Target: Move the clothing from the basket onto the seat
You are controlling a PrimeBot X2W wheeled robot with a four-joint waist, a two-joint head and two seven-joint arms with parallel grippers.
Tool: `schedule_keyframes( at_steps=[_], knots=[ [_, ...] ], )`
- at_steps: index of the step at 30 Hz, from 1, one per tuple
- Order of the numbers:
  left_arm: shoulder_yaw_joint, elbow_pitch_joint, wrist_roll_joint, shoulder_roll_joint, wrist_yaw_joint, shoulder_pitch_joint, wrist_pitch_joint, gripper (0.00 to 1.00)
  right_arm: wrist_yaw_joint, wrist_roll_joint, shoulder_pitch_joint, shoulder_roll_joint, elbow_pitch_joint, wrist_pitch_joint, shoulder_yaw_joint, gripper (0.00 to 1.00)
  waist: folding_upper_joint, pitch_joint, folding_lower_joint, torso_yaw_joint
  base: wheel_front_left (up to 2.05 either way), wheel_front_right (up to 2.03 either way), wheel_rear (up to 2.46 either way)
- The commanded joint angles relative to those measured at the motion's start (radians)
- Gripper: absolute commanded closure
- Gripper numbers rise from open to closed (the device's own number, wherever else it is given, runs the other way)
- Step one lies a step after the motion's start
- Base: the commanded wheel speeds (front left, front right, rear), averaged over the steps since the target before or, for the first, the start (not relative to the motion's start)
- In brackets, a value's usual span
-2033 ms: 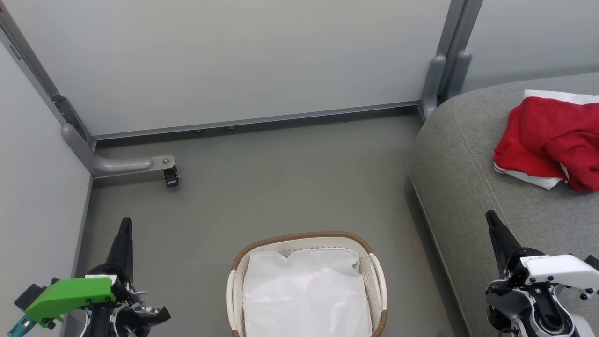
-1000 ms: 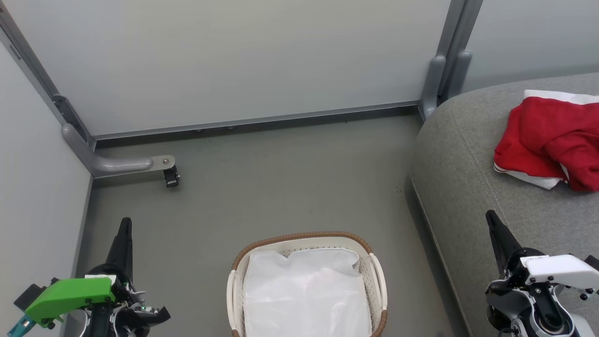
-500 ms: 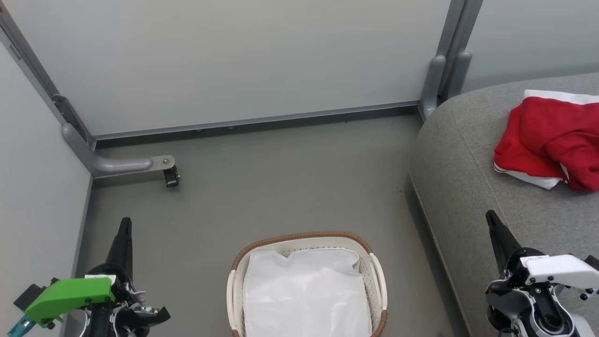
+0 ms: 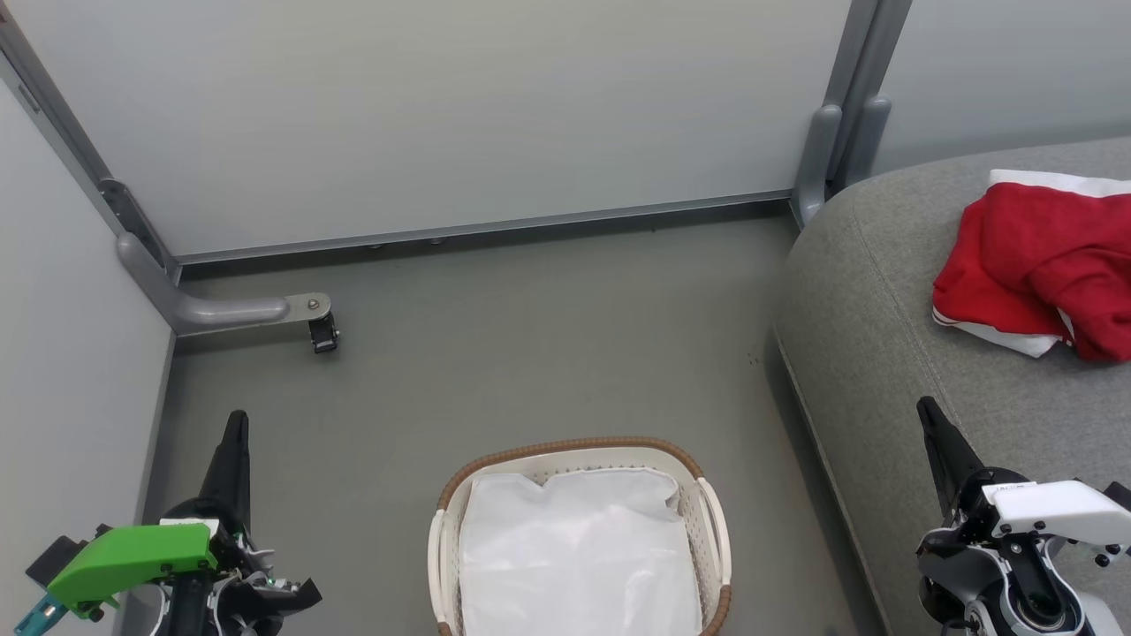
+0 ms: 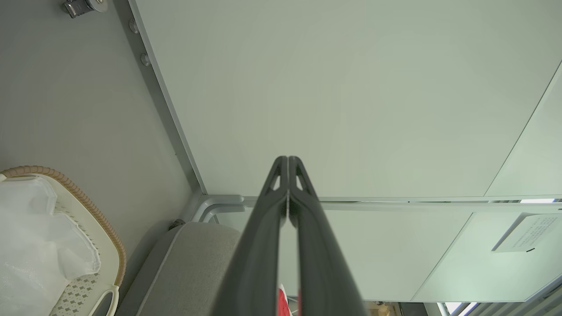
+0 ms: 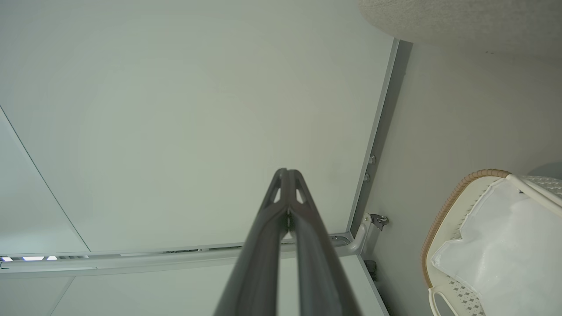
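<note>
Both grippers are clenched on nothing. The left gripper (image 4: pixel 235 431) has its two dark fingers pressed tip to tip, and so does the right gripper (image 4: pixel 929 415); each wrist view shows the pair meeting with no cloth between them.

Between the two, at 6 o'clock in the head view, the laundry basket (image 4: pixel 565 445) stands on the grey floor (image 4: pixel 530 353). Inside it lies the plain white liner sheet (image 4: pixel 579 548), and no red fabric shows on top of it; whether anything lies beneath the sheet cannot be told. The red clothing (image 4: pixel 1043 265), with its white trim, lies crumpled at 3 o'clock on the grey sofa seat (image 4: pixel 884 353), well apart from the basket.

By this layout the transfer looks finished, or very nearly: what can be seen of the garments is on the cushion, and nothing visible is left to lift.

The arms sit low and wide. The left one is at 7 o'clock over the floor, fingers pointing to 12 toward the pale wall panel (image 4: pixel 442 115). The right is at 4 o'clock over the seat's front edge, fingers leaning toward 11. Neither touches basket, garment or cushion, which reads as a resting pose.
</note>
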Motion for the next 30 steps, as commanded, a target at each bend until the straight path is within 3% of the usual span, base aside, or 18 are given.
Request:
schedule_keyframes(
  at_steps=[1, 30],
  knots=[
    [0.003, -0.001, 0.001, 0.005, -0.006, -0.009, 0.005, 1.0, 0.0, 0.004, 0.011, -0.003, -0.003, 0.003, -0.002, 1.0, 0.0, 0.0, 0.0, 0.0, 0.0, 0.0, 0.0],
    [0.003, -0.002, 0.001, 0.004, -0.006, -0.009, 0.005, 1.0, 0.0, 0.004, 0.011, -0.003, -0.003, 0.002, -0.002, 1.0, 0.0, 0.0, 0.0, 0.0, 0.0, 0.0, 0.0]
  ],
)
